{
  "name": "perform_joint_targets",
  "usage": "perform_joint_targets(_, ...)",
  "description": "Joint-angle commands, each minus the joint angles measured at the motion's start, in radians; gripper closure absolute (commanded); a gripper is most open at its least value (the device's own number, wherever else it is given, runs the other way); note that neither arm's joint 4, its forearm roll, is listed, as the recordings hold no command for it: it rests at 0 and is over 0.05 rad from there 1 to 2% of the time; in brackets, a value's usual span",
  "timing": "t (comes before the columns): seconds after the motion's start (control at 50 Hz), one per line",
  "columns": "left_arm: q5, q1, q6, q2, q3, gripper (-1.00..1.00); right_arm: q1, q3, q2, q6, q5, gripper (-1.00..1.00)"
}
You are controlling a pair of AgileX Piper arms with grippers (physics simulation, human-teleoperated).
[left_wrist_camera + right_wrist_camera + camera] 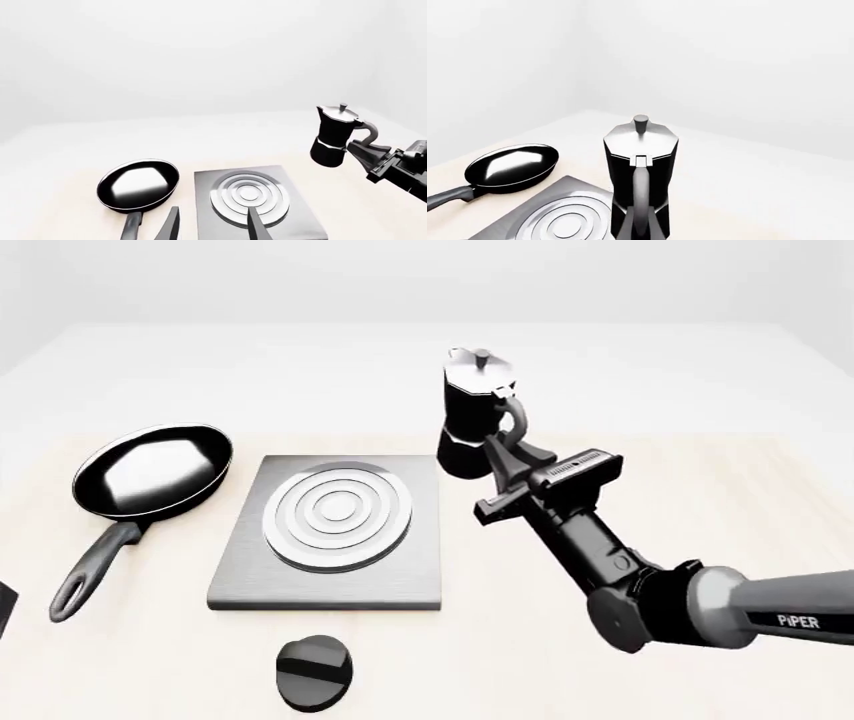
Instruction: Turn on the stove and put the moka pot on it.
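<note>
The surface (747, 490) carries everything, pale and otherwise plain where it shows. On it the stove (240, 575) lies flat near the middle, its burner rings (340, 515) bare, which leaves you a free landing place for the pot.

Your right arm (694, 605) reaches in from the right and angles forward toward the far right corner of the plate. That approach suits the pot's handle, which faces back toward the arm.

The frying pan (147, 470) sits just left of the plate, its handle pointing toward the near edge, apart from the stove and outside your working path.

The moka pot (470, 410) stands upright just beyond the plate's far right corner. From the left wrist view it appears lifted off the surface, though I judge this and cannot confirm it. You hold it by the curved handle (515, 420), which keeps the body vertical and the lid up.

The right tool (505, 452) is closed around that handle, fingers either side of it. The right wrist view shows the handle running straight down its centre line.

The knob (315, 672) lies near the front edge, below the plate, its ridge running roughly crosswise. Nothing touches it, and whether the stove is on cannot be read.

The left tool (210, 225) shows two fingertips spread wide, holding nothing, aimed over the plate. I judge it is the one placed for the knob.
</note>
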Motion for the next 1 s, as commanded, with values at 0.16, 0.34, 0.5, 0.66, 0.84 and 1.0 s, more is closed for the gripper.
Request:
perform_joint_targets(0.16, -0.016, 0.036, 0.018, 0.0, 0.034, -1.0, 0.046, -0.178, 0.171, 0.038, -0.036, 1.0)
perform_joint_targets(0.34, -0.014, 0.048, 0.005, 0.0, 0.041, -1.0, 0.064, -0.315, 0.281, 0.061, 0.038, 1.0)
perform_joint_targets(0.5, -0.02, 0.057, 0.013, 0.0, 0.055, -1.0, 0.07, -0.388, 0.358, 0.061, 0.05, 1.0)
perform_joint_targets(0.66, -0.018, 0.053, 0.017, 0.0, 0.062, -1.0, 0.085, -0.46, 0.428, 0.074, 0.074, 1.0)
perform_joint_targets(0.84, -0.034, 0.056, 0.017, 0.0, 0.087, -1.0, 0.101, -0.525, 0.473, 0.076, 0.103, 1.0)
perform_joint_targets(1.0, -0.046, 0.061, 0.026, 0.0, 0.107, -1.0, 0.118, -0.575, 0.512, 0.084, 0.124, 1.0)
